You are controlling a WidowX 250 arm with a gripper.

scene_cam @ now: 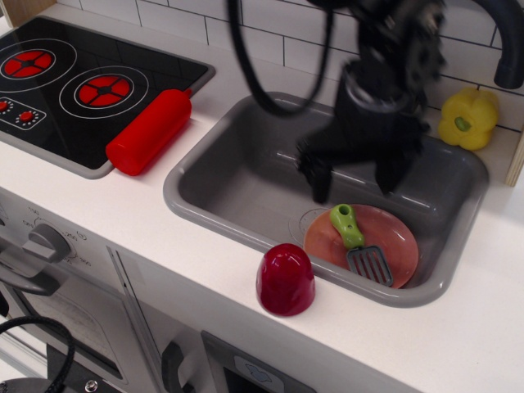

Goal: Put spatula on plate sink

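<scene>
gripper (354,173): blurry, hanging over the sink (221,176) with fingers spread, gripping nothing | spatula (360,244): lying on the pink plate (397,237) inside the sink, green handle pointing up-left | red cup (284,279): sitting on the counter edge

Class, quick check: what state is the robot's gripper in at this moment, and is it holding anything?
Gripper: open, holding nothing; the spatula lies free on the plate.

end effector (356,168) motion-blurred, faucet (508,37) cropped at top edge
</scene>
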